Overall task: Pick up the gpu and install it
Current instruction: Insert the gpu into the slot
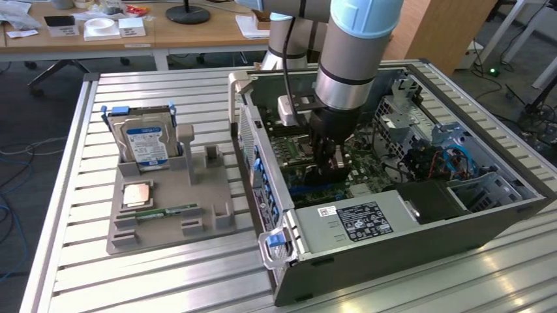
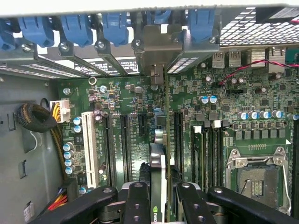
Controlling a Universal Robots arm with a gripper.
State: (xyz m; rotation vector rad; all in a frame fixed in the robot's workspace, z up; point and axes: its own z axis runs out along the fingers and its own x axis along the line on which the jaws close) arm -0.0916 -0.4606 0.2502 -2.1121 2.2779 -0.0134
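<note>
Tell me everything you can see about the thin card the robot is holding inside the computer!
The gpu, a thin green circuit-board card seen edge-on, stands upright over the green motherboard, between the long black slots. A silver metal bracket at its far end meets the case's rear wall among blue plastic clips. A black and silver cooler part shows on its side. The black gripper clamps it from both sides, inside the open grey computer case.

A big metal table (image 1: pixel 174 280) with long grooves holds everything. An open computer case (image 1: pixel 392 228) lies on it. Just beside the case, on the exterior view's left, sits a gray holder tray (image 1: pixel 165 228).
</note>
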